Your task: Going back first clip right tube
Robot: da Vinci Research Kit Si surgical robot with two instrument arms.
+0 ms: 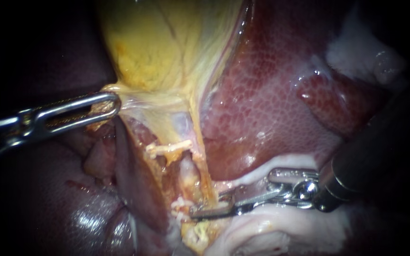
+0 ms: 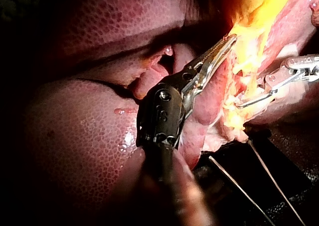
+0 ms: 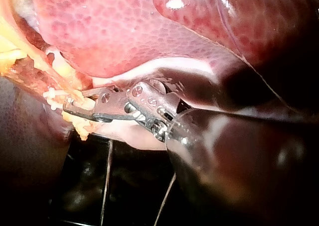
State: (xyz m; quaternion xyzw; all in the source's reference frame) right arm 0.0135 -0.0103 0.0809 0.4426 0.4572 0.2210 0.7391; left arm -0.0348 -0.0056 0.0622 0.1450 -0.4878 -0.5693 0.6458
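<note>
Two slim steel jaws of my right instrument (image 1: 207, 212) stand slightly parted at the pale yellowish tube (image 1: 189, 171) below the bulging yellow gallbladder (image 1: 167, 42). Farther back, my left instrument (image 1: 105, 105) clamps that gallbladder's lower edge beside mottled red liver (image 1: 271, 95).

Gallbladder (image 1: 167, 42): mustard yellow, fine dark veining, cream strands at its neck.
Liver (image 1: 271, 104), right of gallbladder: deep maroon, fine pale honeycomb mottling, white glints.
Left instrument (image 1: 114, 105), at gallbladder neck: bright silver.
Right instrument (image 1: 196, 213), below gallbladder: silver tip, black shaft.
Pale white tissue band (image 1: 281, 227), below gallbladder: faintly pink.
</note>
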